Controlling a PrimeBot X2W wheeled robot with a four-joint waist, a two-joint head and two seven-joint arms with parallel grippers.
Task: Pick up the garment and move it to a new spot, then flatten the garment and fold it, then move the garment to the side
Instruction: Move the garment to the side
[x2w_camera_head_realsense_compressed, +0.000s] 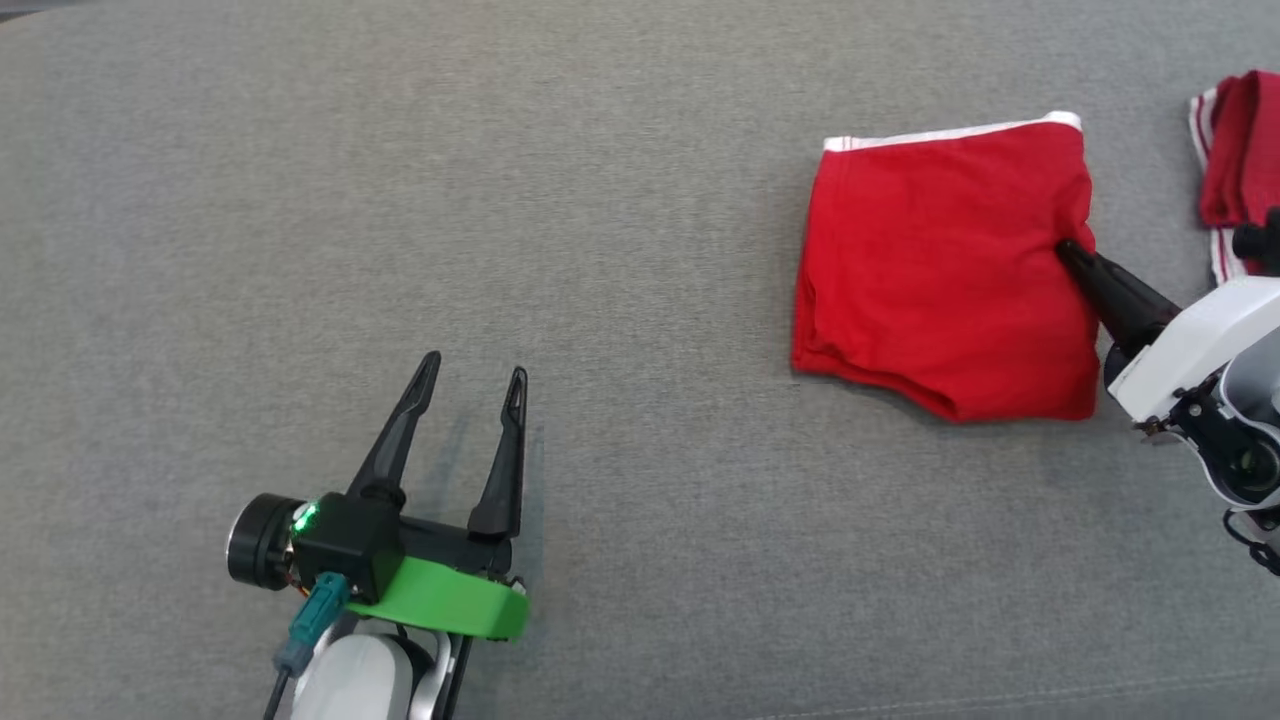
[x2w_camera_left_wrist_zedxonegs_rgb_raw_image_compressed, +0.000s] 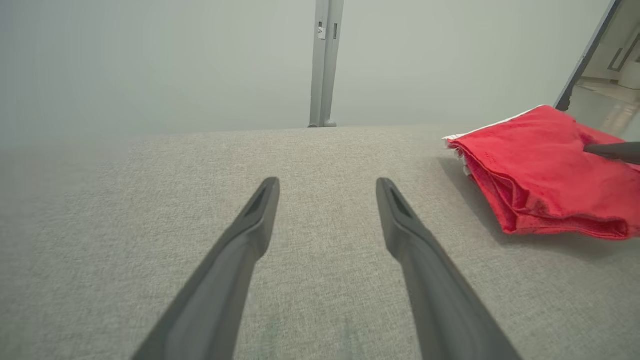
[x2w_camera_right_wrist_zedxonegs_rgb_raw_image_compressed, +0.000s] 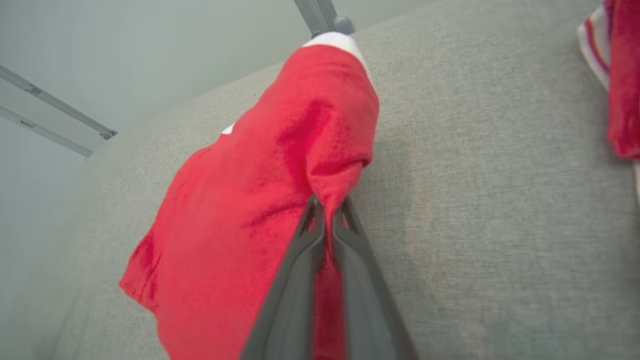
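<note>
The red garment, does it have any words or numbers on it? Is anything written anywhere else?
No text can be read anywhere.
The red garment: plain red with a white edge, no writing shows.
The small tag on the grey post: too small to read.
The second red garment: stripes, no writing.

Even diffuse light; soft shadows; wrist views hazy.
</note>
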